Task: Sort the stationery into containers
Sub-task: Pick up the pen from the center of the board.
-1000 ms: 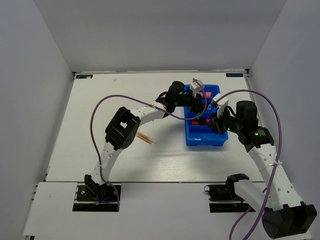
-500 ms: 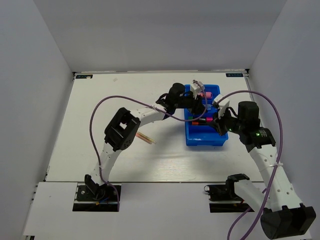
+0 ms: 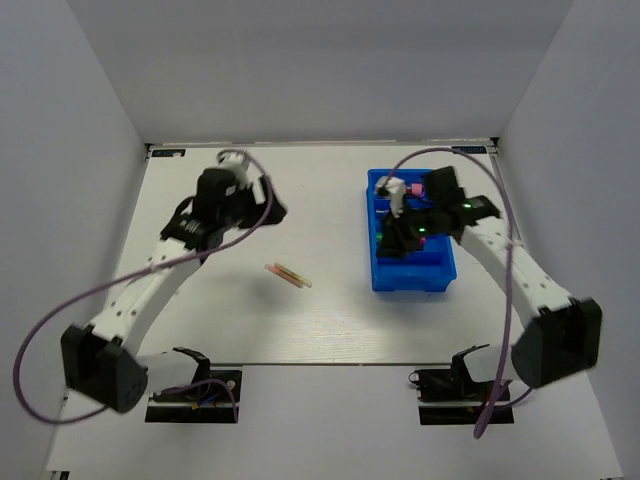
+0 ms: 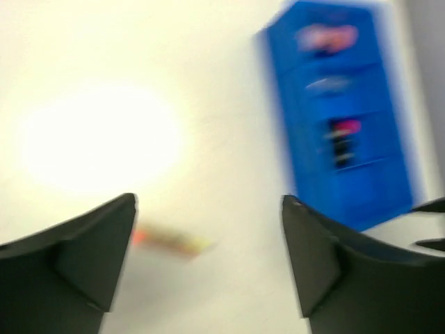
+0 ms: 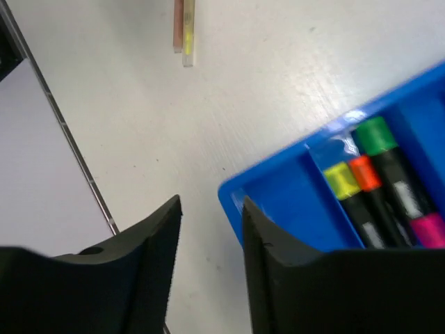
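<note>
The blue bin [image 3: 412,283] stands right of centre, and my right gripper [image 3: 393,243] hovers over its left side, open and empty. In the right wrist view the right gripper [image 5: 211,202] sits above the bin's corner [image 5: 278,188]. Beside it lie black highlighters with green [image 5: 375,136], orange [image 5: 365,172], yellow [image 5: 341,179] and pink [image 5: 431,229] caps. A pink tube [image 3: 410,187] lies in the far compartment. Two thin tan sticks [image 3: 288,276] rest on the table left of the bin. My left gripper [image 3: 268,205] hangs wide open, well left of the bin. Its blurred wrist view shows the left gripper [image 4: 208,202] above the sticks [image 4: 170,241], the bin [image 4: 348,188] to the right.
White walls close the table on the left, back and right. Purple cables loop off both arms, one [image 3: 450,152] arching above the bin's far end. The table's front edge strip [image 5: 62,125] shows in the right wrist view.
My left arm has swung away from the bin to the left and its jaws have opened wide. My right arm has moved further over the bin and its jaws have parted.
</note>
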Robot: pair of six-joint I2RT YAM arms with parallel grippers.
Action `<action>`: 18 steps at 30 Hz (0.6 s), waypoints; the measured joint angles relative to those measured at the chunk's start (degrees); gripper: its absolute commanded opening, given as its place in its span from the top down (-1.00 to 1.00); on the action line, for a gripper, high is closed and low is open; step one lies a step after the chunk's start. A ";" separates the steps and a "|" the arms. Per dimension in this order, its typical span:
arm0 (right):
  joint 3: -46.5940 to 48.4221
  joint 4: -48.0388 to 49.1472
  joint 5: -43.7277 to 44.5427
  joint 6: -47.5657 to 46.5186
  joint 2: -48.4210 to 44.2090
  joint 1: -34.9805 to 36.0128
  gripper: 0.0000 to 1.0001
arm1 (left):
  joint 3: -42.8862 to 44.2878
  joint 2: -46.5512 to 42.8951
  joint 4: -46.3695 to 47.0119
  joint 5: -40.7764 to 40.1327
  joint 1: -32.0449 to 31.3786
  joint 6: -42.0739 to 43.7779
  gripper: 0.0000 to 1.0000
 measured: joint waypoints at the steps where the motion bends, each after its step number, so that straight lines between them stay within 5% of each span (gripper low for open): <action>1: 0.76 0.90 1.73 0.66 3.39 2.69 0.07 | -4.11 -4.22 -2.64 -1.57 2.14 0.44 -1.00; 3: 2.01 1.66 5.11 2.60 9.66 8.55 -0.12 | -12.28 -11.41 -8.24 -3.37 5.14 1.42 -1.00; 8: 14.01 0.81 16.46 6.93 27.80 22.43 -0.20 | -27.71 -23.58 -18.32 -6.67 11.17 4.22 -1.00; 13: 27.58 2.19 25.20 10.49 40.52 31.39 0.25 | -32.74 -35.47 -21.07 -13.68 13.07 4.24 -1.00; 18: 40.11 1.53 29.42 13.49 49.66 35.32 0.37 | -34.95 -44.28 -20.87 -18.51 18.23 2.51 -1.00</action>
